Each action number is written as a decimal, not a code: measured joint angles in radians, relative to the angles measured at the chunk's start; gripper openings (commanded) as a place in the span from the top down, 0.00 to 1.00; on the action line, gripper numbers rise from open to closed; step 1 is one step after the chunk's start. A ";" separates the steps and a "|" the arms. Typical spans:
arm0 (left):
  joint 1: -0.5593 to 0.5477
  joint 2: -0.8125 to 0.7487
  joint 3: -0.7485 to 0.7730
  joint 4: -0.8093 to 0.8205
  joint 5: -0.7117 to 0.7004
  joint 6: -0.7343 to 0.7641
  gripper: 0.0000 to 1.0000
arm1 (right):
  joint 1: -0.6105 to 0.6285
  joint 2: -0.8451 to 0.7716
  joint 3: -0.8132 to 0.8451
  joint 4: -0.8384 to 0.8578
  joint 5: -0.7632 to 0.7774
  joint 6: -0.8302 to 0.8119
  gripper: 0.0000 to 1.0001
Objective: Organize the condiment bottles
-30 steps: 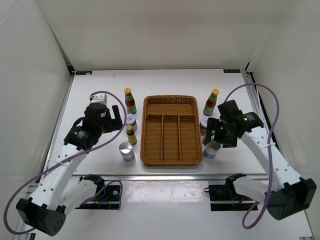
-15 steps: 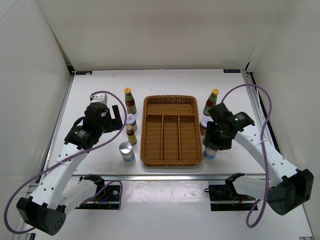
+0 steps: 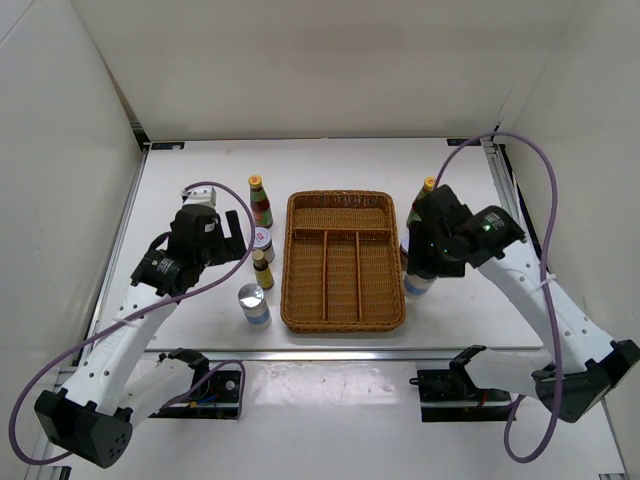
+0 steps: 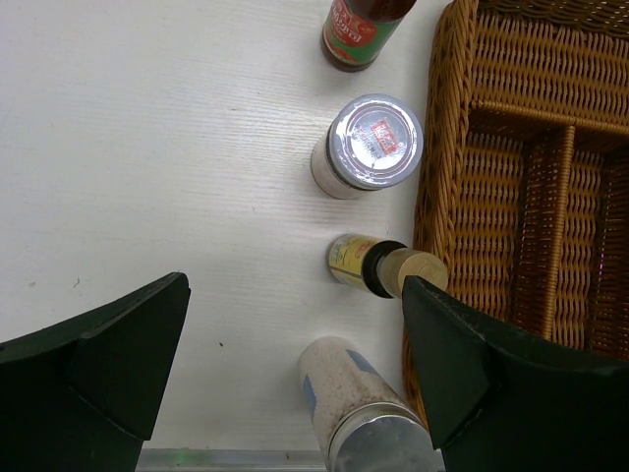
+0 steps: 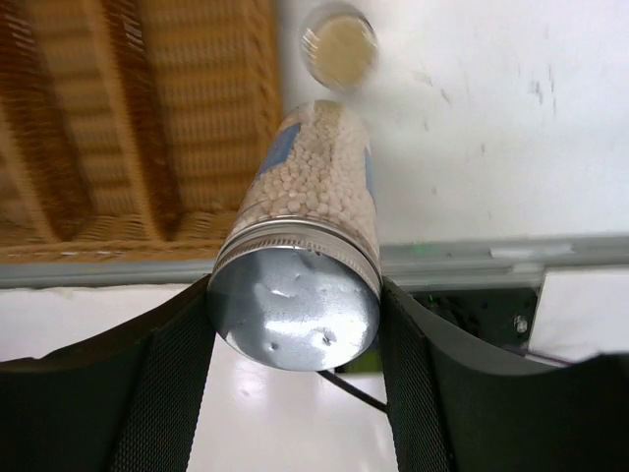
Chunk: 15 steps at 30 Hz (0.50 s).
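Note:
My right gripper (image 3: 428,262) is shut on a silver-lidded, blue-labelled shaker (image 3: 418,284), gripping it just below the lid (image 5: 295,305). The shaker (image 5: 313,187) hangs by the wicker tray's right rim (image 5: 257,118). A yellow cap of a small brown bottle (image 5: 338,44) shows beyond it. The right tall bottle (image 3: 425,195) is partly hidden by the arm. My left gripper (image 3: 234,232) is open and empty (image 4: 295,364) over the left row: tall bottle (image 4: 359,29), silver-lidded jar (image 4: 371,143), small brown bottle (image 4: 378,267) and shaker (image 4: 364,413).
The brown wicker tray (image 3: 345,205) with its compartments lies mid-table between the two rows (image 4: 521,147). White walls stand on both sides and at the back. A metal rail (image 3: 340,352) runs along the table's near edge.
My right gripper has closed on the right shaker and moved it away from the near edge, along the tray's right rim. The left arm has barely moved.

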 measured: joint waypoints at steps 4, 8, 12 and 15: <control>0.000 0.001 0.000 0.000 0.000 0.000 0.00 | 0.044 0.044 0.163 0.000 0.011 -0.020 1.00; 0.000 0.001 0.000 0.000 0.000 0.000 0.00 | 0.059 0.127 0.232 0.052 0.004 -0.053 1.00; 0.000 0.001 0.000 0.000 0.000 0.000 0.00 | 0.061 0.259 0.256 0.128 0.000 -0.093 1.00; 0.000 0.002 0.000 0.000 0.000 0.000 0.00 | 0.058 0.367 0.256 0.203 -0.005 -0.125 1.00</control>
